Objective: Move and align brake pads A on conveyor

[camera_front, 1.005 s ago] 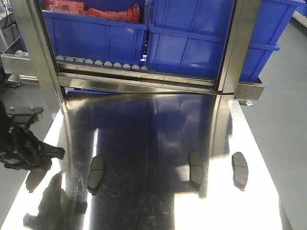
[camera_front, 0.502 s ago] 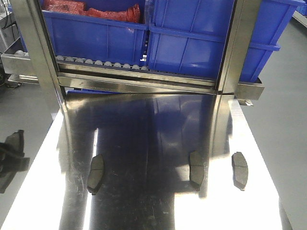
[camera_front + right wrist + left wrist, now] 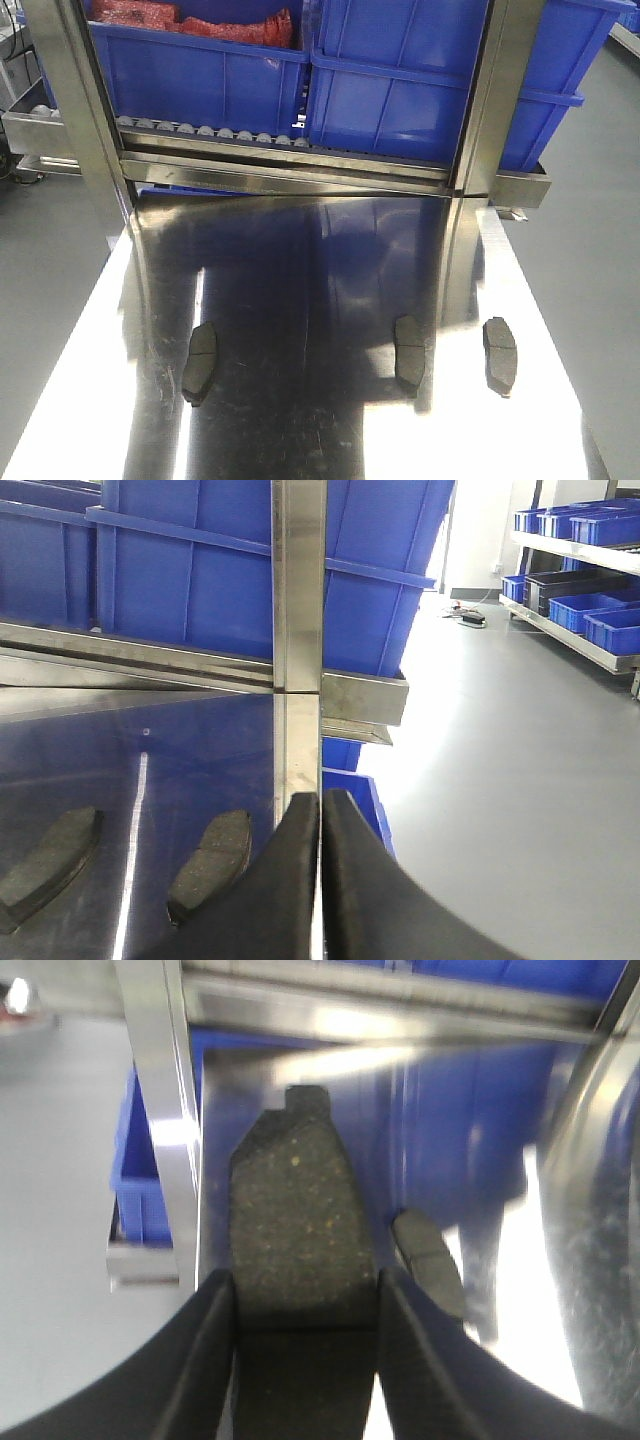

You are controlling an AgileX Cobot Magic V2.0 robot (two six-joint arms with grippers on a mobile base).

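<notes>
Three brake pads lie on the shiny steel tabletop (image 3: 300, 260) in the front view: a left pad (image 3: 200, 362), a middle pad (image 3: 409, 352) and a right pad (image 3: 500, 354). Neither gripper shows there. In the left wrist view my left gripper (image 3: 305, 1300) is shut on a fourth brake pad (image 3: 298, 1210), which sticks out ahead between the fingers, off the table's left side. Another pad (image 3: 428, 1265) lies to its right. My right gripper (image 3: 320, 815) is shut with nothing in it, over the table's right edge, with two pads (image 3: 210, 865) (image 3: 45, 865) to its left. The conveyor is behind the table.
Blue bins (image 3: 400, 90) sit on a roller rack (image 3: 210, 135) behind the table, between steel posts (image 3: 70, 110) (image 3: 495, 100). Grey floor lies on both sides of the table. More blue bins stand on shelves (image 3: 580, 530) far right.
The left arm, at the table's left edge a second ago, has drawn off to the left and out of the front view. The three pads on the table have not moved.
</notes>
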